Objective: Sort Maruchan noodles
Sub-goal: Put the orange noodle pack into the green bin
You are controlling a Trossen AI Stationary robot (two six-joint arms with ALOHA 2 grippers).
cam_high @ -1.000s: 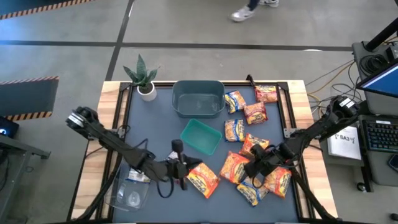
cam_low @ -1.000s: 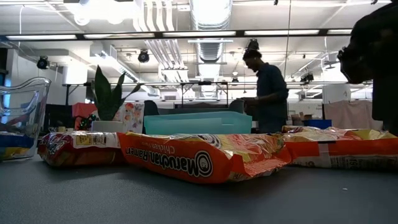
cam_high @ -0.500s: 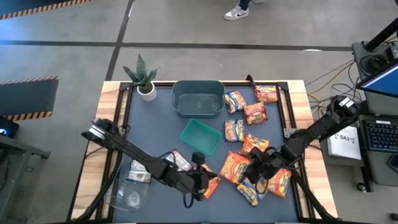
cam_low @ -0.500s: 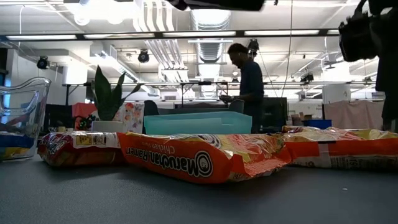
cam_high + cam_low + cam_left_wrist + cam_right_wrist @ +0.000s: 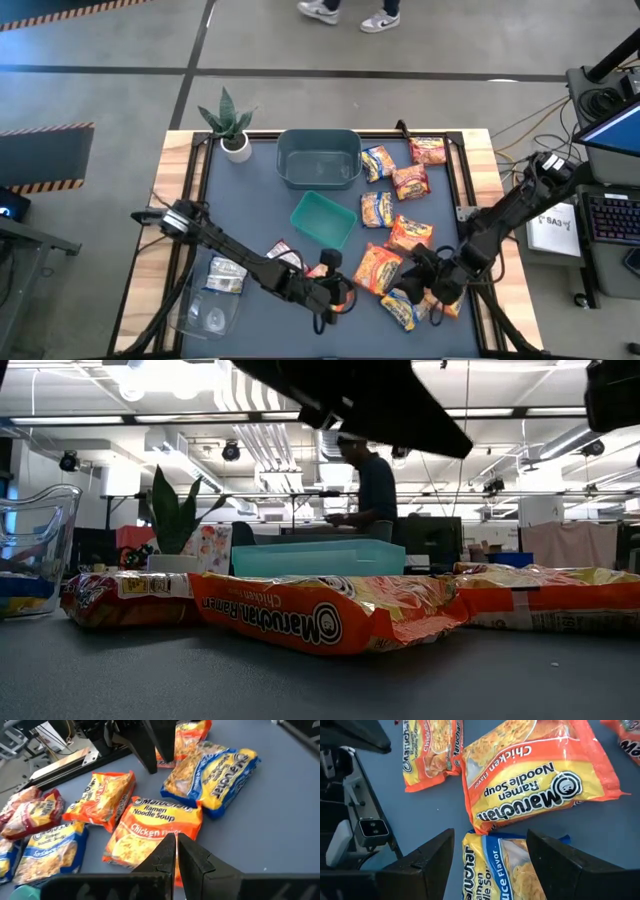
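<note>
Presently unsorted: Maruchan noodles (image 5: 396, 235) lie loose on the table's right half, none in the green tray (image 5: 322, 218) or grey-teal tub (image 5: 318, 157). Right gripper (image 5: 428, 285), jaws wide and empty, hangs over a yellow-and-blue packet (image 5: 507, 870) just beside an orange chicken packet (image 5: 540, 780); judged step is reaching to pick, needing descent and closure. Left gripper (image 5: 172, 851), jaws together and empty, crowds the same cluster; open room lies on the table's left.

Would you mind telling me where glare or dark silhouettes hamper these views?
Low view: bright ceiling lights leave the arm overhead a black silhouette, the person dark too. Left wrist view: soft glare on the crinkly orange chicken ramen packet. High view: evenly lit.
</note>
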